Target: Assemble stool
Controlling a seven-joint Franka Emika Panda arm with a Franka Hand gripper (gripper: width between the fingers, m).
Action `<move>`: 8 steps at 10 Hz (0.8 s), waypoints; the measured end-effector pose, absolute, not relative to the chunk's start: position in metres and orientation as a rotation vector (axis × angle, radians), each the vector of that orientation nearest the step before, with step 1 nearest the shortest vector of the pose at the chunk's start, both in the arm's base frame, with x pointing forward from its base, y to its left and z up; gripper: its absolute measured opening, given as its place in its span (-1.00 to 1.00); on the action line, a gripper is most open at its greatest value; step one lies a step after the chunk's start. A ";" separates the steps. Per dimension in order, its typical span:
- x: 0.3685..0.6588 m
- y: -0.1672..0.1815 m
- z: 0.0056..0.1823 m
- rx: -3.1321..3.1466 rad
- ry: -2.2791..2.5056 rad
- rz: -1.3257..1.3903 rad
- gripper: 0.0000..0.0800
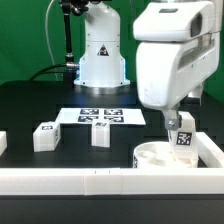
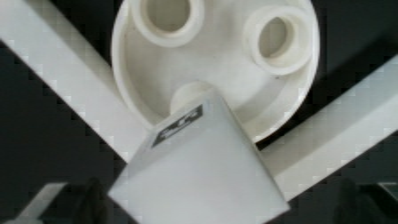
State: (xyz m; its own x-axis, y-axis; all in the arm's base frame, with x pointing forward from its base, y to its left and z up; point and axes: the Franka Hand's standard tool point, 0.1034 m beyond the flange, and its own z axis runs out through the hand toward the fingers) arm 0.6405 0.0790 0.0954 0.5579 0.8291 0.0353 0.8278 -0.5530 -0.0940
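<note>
The round white seat (image 1: 152, 156) lies in the corner of the border rail, at the exterior view's right. One white leg (image 1: 183, 137) with a black-and-white tag stands upright in it, slightly tilted. My gripper (image 1: 176, 124) hangs directly over this leg, open, with its fingers on either side of the leg's top. The wrist view looks straight down the leg (image 2: 196, 160) onto the seat (image 2: 199, 72), where two empty sockets show. My gripper (image 2: 199, 212) shows there only as dark finger edges at the frame's corners. Two loose legs (image 1: 45, 135) (image 1: 100, 131) lie on the black table.
The marker board (image 1: 100, 114) lies flat behind the loose legs. The long white border rail (image 1: 90, 181) runs along the front and turns up the right side (image 1: 211, 150). Another white part (image 1: 2, 143) shows at the far left edge. The arm's base (image 1: 100, 55) stands at the back.
</note>
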 end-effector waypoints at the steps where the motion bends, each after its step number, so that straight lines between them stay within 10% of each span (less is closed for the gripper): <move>1: 0.640 0.080 0.094 -2.651 -1.497 0.027 0.62; 8: 0.644 0.078 0.096 -2.231 -2.138 -0.001 0.62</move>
